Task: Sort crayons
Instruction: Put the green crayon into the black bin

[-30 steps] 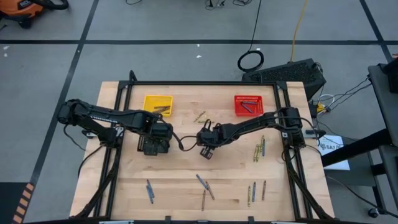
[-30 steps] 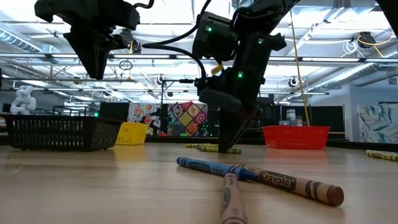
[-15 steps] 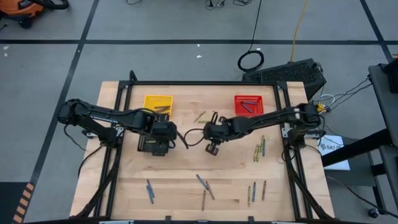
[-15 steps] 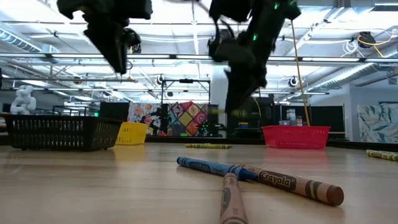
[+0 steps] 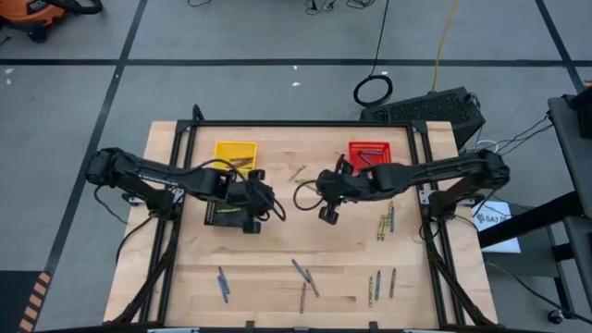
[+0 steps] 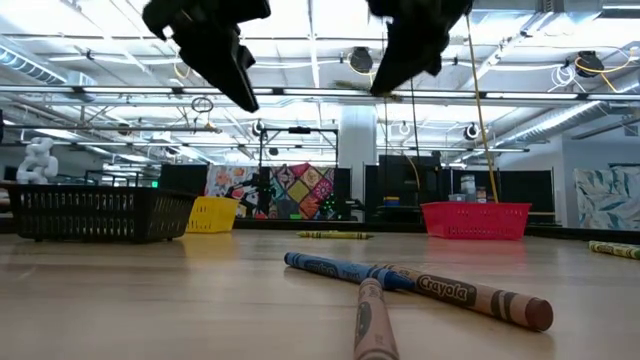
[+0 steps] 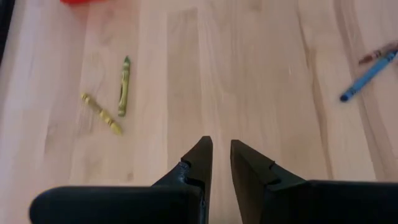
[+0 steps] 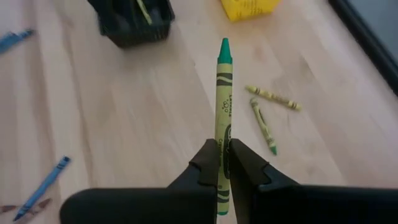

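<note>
My right gripper (image 8: 222, 160) hangs above the middle of the table (image 5: 326, 205) and is shut on a green crayon (image 8: 222, 93). My left gripper (image 7: 221, 152) hangs to the right of the black basket (image 5: 225, 215). Its fingers are a narrow gap apart and hold nothing. Two yellow-green crayons (image 7: 121, 99) lie on the wood ahead of it. Other crayons lie near the front edge (image 5: 305, 276) and at the right (image 5: 385, 224). A blue crayon and brown ones (image 6: 400, 280) lie closest in the low view. My right gripper pinches the green crayon near its blunt back end (image 8: 222, 144) between its two fingers. The crayon runs along the fingers and sticks out ahead of their tips, point first. It is lifted clear of the table.
A yellow basket (image 5: 235, 154) and a red basket (image 5: 370, 155) stand at the far edge, each with crayons inside. The black basket (image 8: 130, 22) holds a yellow-green crayon. Bare wood lies between the two grippers and the front crayons.
My right gripper has risen almost straight up from the table with the green crayon, lifting it clear. My left gripper has gone from over the black basket toward the table's right.
</note>
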`<state>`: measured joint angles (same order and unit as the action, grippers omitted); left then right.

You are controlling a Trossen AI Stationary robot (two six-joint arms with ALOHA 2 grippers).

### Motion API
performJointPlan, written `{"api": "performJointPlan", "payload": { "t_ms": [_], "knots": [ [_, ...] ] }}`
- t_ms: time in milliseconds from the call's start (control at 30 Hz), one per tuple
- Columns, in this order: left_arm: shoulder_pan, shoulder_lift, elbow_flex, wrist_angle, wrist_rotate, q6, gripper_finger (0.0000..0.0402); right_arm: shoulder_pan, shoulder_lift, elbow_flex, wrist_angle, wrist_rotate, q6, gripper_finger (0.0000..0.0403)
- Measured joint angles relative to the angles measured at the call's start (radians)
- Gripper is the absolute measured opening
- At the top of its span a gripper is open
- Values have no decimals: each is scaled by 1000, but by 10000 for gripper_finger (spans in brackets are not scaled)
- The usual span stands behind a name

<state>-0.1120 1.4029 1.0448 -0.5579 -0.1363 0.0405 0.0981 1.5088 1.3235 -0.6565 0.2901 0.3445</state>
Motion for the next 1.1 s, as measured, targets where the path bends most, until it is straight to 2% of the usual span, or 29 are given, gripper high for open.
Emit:
{"api": "performJointPlan", "payload": {
  "t_ms": [333,467,700,867,1000,1100],
  "knots": [
    [36,0,-179,480,-4,41,57,35,-58,1,75,-4,-60,0],
    [48,0,-214,602,-1,44,57,52,-57,1,82,-6,-75,0],
    [47,0,-264,844,115,23,57,86,-57,1,145,-8,-125,0],
    [46,0,-266,936,130,19,57,107,-57,1,194,-82,-155,0],
    [46,0,-266,976,139,19,57,119,-57,1,218,-82,-168,0],
    [47,0,-266,1004,193,17,57,120,-57,1,229,-81,-177,0]
  ]
}}
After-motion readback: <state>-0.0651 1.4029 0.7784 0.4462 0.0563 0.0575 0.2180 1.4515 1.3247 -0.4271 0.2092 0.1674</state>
